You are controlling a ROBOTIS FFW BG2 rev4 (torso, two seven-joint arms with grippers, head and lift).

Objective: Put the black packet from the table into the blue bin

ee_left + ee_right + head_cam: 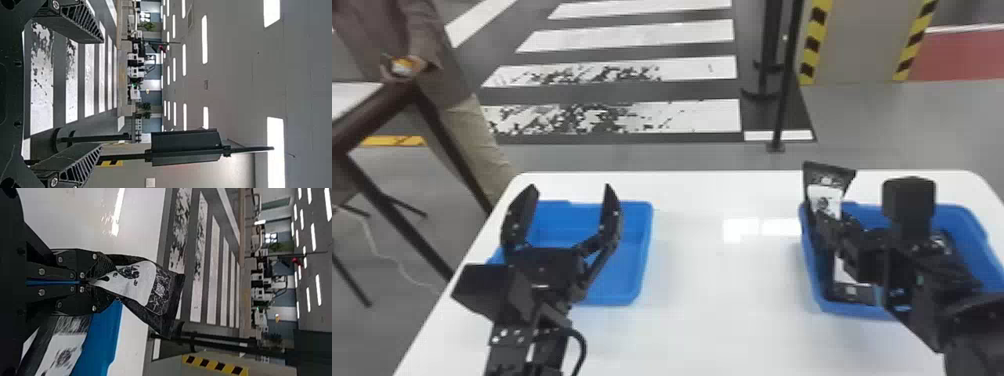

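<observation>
In the head view my right gripper (827,225) is over the left part of the right-hand blue bin (814,280), shut on the black packet (827,187), whose top stands up above the bin's rim. The right wrist view shows the right gripper (103,282) pinching the black packet (156,290), which has a white label. Above the left-hand blue tray, my left gripper (567,212) is parked with its fingers wide apart. In the left wrist view, the left gripper (100,94) holds nothing.
Other black packets (849,277) with white labels lie in the right-hand bin, partly hidden by the right arm. Another blue bin (632,270) stands at the left of the white table (722,300). A dark-framed table (382,115) stands beyond the left edge.
</observation>
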